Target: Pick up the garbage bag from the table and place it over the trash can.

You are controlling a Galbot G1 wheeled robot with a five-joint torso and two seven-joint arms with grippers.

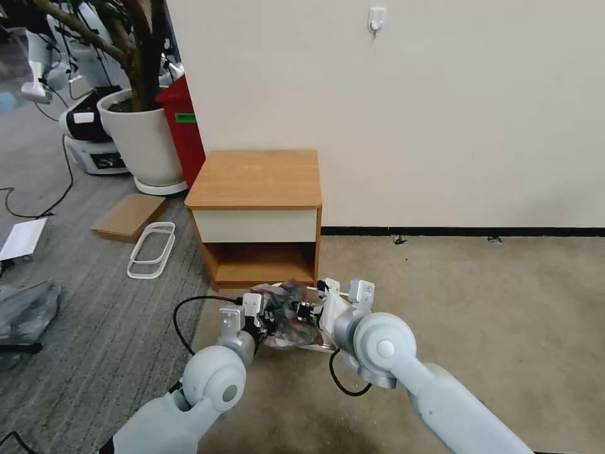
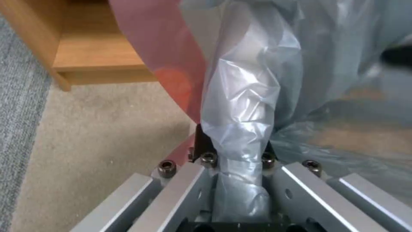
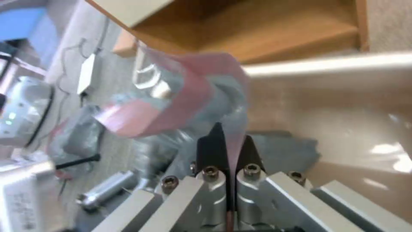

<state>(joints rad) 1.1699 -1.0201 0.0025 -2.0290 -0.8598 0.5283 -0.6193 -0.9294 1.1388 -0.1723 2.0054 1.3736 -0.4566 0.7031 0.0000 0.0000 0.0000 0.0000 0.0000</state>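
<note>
I have both grippers low in the centre of the head view, in front of the desk (image 1: 255, 180). The left gripper (image 2: 235, 151) has its fingers (image 2: 200, 141) closed on a twisted bunch of the garbage bag (image 1: 285, 315). The right gripper (image 3: 229, 151) has its fingers (image 3: 212, 148) closed on a thin pink edge of the same bag. The film hangs crumpled between the two grippers, over the mouth of the trash can (image 3: 343, 106), which stands on the beige carpet (image 1: 479, 296) just before the desk's lower shelf (image 1: 265, 268).
</note>
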